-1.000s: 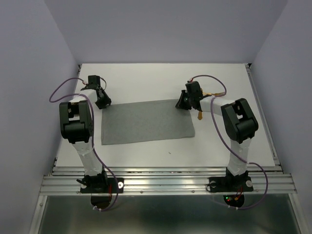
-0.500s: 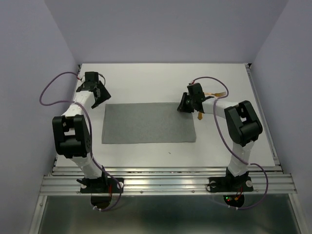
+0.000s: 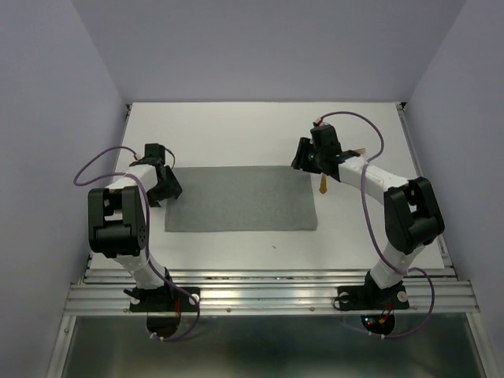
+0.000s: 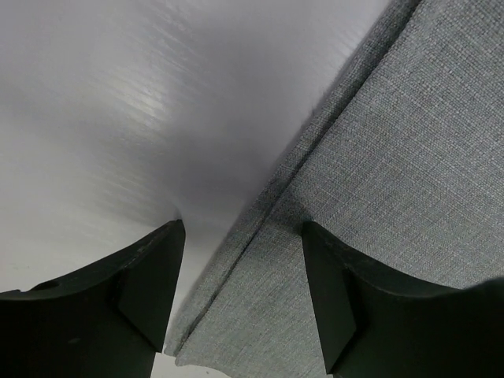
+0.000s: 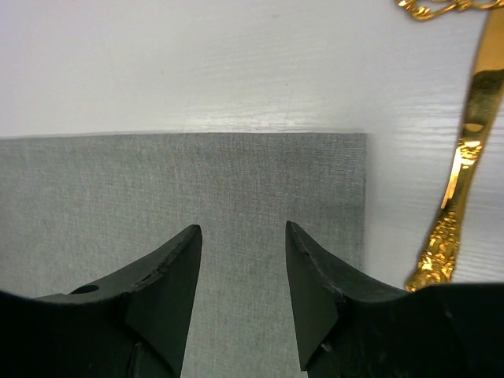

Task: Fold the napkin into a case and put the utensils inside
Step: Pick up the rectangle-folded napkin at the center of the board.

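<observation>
Right at the near edge, both arm bases are bolted to the metal rail (image 3: 268, 293). The left arm's elbow is folded up close above its base, with the forearm slanting away toward the left gripper (image 3: 163, 184), low at the napkin's (image 3: 240, 198) left edge. Its jaws are spread wide and hold nothing. One finger (image 4: 146, 287) is over bare worktop (image 3: 236, 130), the other over cloth, so the edge runs between them. A line runs along that edge, seam or fold, can't tell which.

The right arm's elbow is out to the right, with the forearm stretched away and leftward. The right gripper (image 3: 302, 157) is at the napkin's far right corner, jaws parted with nothing in them, flat cloth visible below the gap.

The napkin lies flat as a wide rectangle mid-worktop with straight edges and its corner square to the worktop. The utensils (image 3: 324, 183) lie just off its right edge, not on the cloth, and one gold handle (image 5: 461, 181) runs beside that edge.

A bare strip sits between napkin and rail, a narrow margin on the left, and a wide bare band beyond the napkin up to the far wall.
</observation>
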